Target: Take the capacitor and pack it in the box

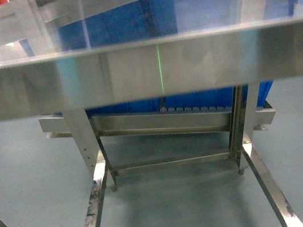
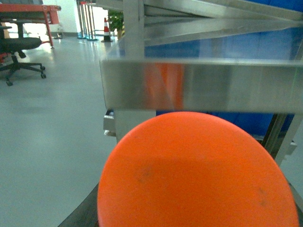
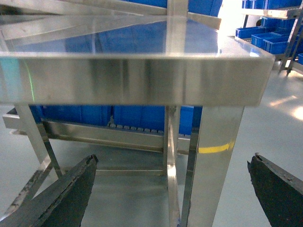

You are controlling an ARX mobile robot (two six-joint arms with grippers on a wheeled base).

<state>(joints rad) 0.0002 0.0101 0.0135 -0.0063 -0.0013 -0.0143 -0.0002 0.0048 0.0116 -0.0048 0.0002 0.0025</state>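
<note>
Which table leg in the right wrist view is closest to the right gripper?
The broad corner leg with the yellow glint, under the tabletop's right corner. The other legs look thinner and stand farther back from the right gripper.

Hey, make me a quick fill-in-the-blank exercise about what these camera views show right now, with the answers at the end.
1. The steel table fills the head view, and behind it stand large bins coloured ____.
2. In the left wrist view a big round ____-coloured object blocks the lower part of the picture.
3. The right gripper's dark fingers stand wide apart, so it is ____.
4. Far off in the left wrist view stands a black office ____.

Missing words: blue; orange; open; chair
</note>
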